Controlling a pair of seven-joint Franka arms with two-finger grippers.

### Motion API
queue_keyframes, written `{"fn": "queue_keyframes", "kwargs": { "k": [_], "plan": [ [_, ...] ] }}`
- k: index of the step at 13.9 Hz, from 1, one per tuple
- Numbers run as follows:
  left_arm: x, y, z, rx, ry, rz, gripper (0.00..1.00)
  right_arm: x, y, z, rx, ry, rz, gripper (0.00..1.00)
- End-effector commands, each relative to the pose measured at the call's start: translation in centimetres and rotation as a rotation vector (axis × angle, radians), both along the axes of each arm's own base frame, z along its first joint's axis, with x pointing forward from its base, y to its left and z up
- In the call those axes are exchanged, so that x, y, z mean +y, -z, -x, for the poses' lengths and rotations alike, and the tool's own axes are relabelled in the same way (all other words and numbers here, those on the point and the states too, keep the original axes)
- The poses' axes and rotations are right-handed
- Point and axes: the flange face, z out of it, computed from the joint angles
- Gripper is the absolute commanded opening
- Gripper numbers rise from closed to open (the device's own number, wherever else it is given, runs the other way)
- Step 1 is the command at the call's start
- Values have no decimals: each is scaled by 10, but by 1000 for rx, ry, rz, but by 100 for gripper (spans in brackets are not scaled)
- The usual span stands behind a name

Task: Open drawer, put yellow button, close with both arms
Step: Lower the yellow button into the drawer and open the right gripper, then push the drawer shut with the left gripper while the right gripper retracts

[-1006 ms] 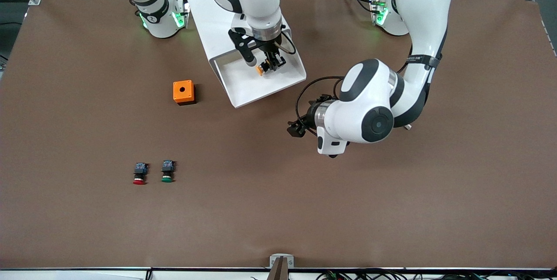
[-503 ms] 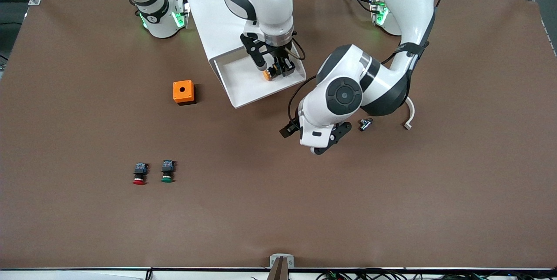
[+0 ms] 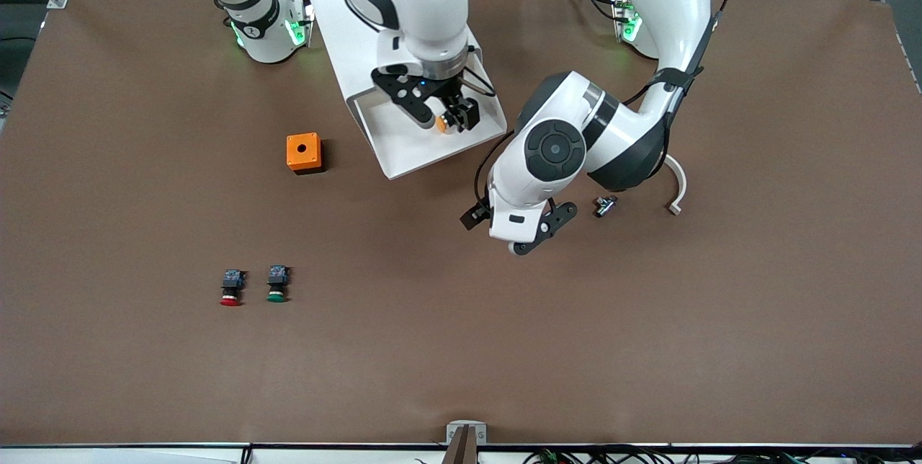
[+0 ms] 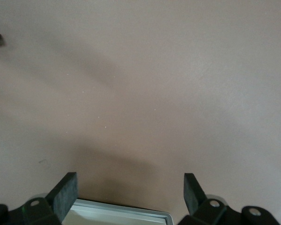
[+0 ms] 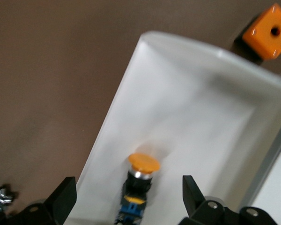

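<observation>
The top drawer (image 3: 403, 150) stands pulled out of the white cabinet (image 3: 346, 10). The yellow button (image 3: 443, 123) lies on its side on the drawer floor (image 5: 192, 108), toward the left arm's end. My right gripper (image 3: 452, 114) hangs just over it, open; in the right wrist view the button (image 5: 144, 163) lies between the spread fingers (image 5: 63, 194), touching neither. My left gripper (image 3: 475, 217) is open and empty, high over the table nearer the camera than the drawer. In the left wrist view a pale drawer rim (image 4: 122, 211) shows between its fingers (image 4: 65, 190).
An orange box with a hole (image 3: 303, 152) sits beside the drawer toward the right arm's end. A red-capped button (image 3: 230, 289) and a green-capped one (image 3: 276, 284) stand nearer the camera. A small metal part (image 3: 605, 205) and a white hook (image 3: 676, 190) lie by the left arm.
My right gripper opened and rose a little, leaving the yellow button on the drawer floor. My left arm swung its wrist toward the drawer's front, uncovering the metal part.
</observation>
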Motion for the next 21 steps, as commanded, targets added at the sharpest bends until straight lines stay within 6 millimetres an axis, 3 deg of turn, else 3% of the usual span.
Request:
{"fn": "queue_keyframes", "kwargs": {
  "k": [1,3,6,9,14,18,21],
  "plan": [
    [-6,-2,15,-31,28,-31,99,-57,-34,-37,50,-155,21,100],
    [-21,2,29,-89,76,-66,99,-115,-55,-67,63,-257,4,100],
    [-36,4,50,-115,111,-55,99,-187,-72,-94,82,-387,-19,100],
    [-51,8,65,-118,142,-53,99,-274,-80,-125,97,-514,-48,100],
    [-70,11,90,-110,184,-59,99,-392,-92,-146,95,-632,-86,100],
    [-85,11,110,-96,212,-60,99,-448,-102,-141,110,-643,-104,100],
    [-94,9,123,-79,213,-51,99,-456,-101,-143,106,-630,-104,100]
  ]
}}
